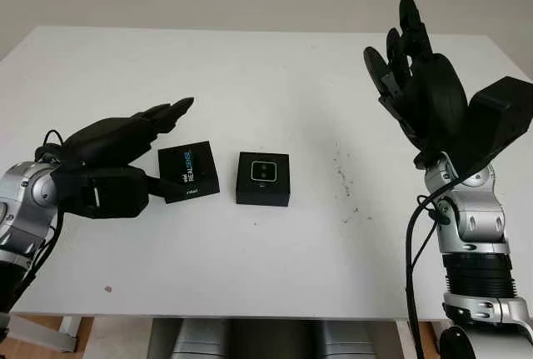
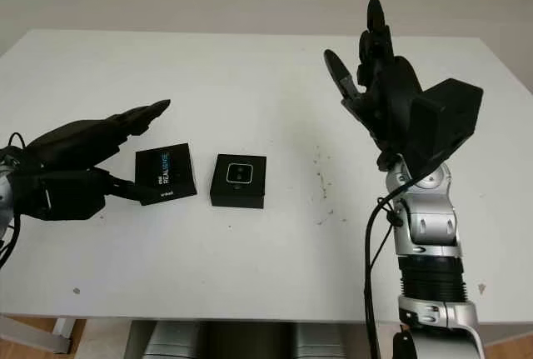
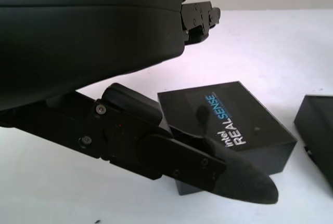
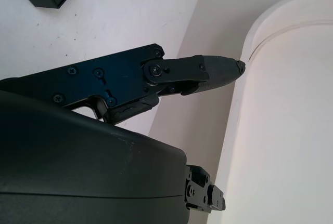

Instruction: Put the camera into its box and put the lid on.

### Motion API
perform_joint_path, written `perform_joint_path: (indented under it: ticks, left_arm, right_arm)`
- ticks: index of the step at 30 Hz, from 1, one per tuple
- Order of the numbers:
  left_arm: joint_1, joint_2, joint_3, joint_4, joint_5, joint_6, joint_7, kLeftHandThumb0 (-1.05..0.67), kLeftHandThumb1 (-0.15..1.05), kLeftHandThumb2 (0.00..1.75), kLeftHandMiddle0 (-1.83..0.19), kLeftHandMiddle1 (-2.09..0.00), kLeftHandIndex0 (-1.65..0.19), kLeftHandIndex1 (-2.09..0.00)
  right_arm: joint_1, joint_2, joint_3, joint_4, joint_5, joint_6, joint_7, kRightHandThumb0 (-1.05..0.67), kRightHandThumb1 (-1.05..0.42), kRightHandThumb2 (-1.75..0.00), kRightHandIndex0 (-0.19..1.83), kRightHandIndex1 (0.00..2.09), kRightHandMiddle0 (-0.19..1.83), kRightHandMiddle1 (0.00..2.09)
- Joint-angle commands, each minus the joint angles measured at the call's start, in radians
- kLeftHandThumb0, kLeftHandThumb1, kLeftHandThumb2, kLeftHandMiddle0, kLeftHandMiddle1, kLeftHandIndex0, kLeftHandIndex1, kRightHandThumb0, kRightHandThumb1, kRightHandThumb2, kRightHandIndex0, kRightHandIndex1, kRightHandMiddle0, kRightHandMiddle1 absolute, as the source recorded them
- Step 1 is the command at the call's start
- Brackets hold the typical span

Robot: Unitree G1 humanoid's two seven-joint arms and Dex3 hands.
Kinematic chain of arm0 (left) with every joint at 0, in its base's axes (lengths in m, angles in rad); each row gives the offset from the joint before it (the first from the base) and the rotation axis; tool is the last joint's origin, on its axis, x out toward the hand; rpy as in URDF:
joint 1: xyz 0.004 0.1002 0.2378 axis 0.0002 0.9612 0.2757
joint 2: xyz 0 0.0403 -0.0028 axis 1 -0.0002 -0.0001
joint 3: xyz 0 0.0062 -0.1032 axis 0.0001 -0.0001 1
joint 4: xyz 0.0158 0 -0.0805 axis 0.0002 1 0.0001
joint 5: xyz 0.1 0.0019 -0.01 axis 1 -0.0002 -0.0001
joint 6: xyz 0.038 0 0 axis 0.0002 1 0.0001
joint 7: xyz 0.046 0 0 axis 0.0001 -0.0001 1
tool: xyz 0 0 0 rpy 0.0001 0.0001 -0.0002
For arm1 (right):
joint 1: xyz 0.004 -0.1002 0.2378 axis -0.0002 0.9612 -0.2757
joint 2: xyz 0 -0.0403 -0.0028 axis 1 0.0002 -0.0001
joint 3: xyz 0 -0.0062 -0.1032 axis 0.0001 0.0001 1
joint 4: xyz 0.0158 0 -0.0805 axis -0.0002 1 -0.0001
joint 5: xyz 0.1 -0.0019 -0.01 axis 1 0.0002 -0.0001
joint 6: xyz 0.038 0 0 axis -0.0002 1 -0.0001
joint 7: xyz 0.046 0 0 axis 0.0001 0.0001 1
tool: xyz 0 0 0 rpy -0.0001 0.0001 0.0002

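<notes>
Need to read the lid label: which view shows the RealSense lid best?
Left wrist view: the lid is close up, its "intel REALSENSE" print legible, with a finger of the left hand across its near edge. Both eye views show it whole but small, beside the box.

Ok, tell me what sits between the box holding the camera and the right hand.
Nothing but bare white table, with a few dark specks, separates the open box from the raised right hand in the left eye view.

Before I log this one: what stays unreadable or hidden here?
- Left hand beside the lid: head views hide whether its lower finger touches the lid's side.
- Box: the camera inside is too small to judge seating.
- Box in left wrist view: cut off by the edge.
- Right hand is raised, open.
</notes>
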Motion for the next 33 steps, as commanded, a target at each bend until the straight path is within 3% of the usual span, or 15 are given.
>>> perform_joint_path:
  ticks: [1,7,18,24,33]
  left_arm:
    - [0.01,-0.012,-0.017,0.006,0.029,-0.003,0.037,-1.02,1.04,0.08,0.08,-0.05,0.16,-0.05]
    - [-0.002,-0.028,-0.051,0.038,0.093,0.002,0.097,-1.0,1.04,0.06,0.07,-0.06,0.16,-0.05]
    - [-0.006,-0.045,-0.086,0.042,0.105,0.017,0.087,-0.94,1.0,0.05,0.03,-0.07,0.12,-0.07]
    - [-0.004,-0.061,-0.082,0.062,0.072,0.004,0.079,-0.87,0.94,0.04,-0.04,-0.08,0.05,-0.09]
    - [0.009,-0.085,-0.067,0.056,-0.04,-0.003,0.036,-0.69,0.91,0.05,-0.31,-0.16,-0.15,-0.17]
  right_arm:
    - [0.001,-0.008,-0.001,-0.026,0.0,0.0,0.005,-0.65,-1.05,-0.31,-0.19,0.04,-0.19,0.04]
    - [0.007,-0.009,-0.003,-0.039,0.003,0.014,0.009,-0.65,-1.05,-0.32,-0.19,0.04,-0.19,0.04]
    - [0.01,-0.01,-0.005,-0.042,0.01,0.018,0.017,-0.65,-1.05,-0.31,-0.19,0.04,-0.17,0.05]
    - [0.011,-0.01,-0.006,-0.042,0.01,0.019,0.018,-0.66,-1.05,-0.3,-0.19,0.03,-0.17,0.05]
    - [0.009,-0.009,-0.003,-0.048,0.001,0.024,0.016,-0.66,-1.05,-0.31,-0.19,0.03,-0.17,0.05]
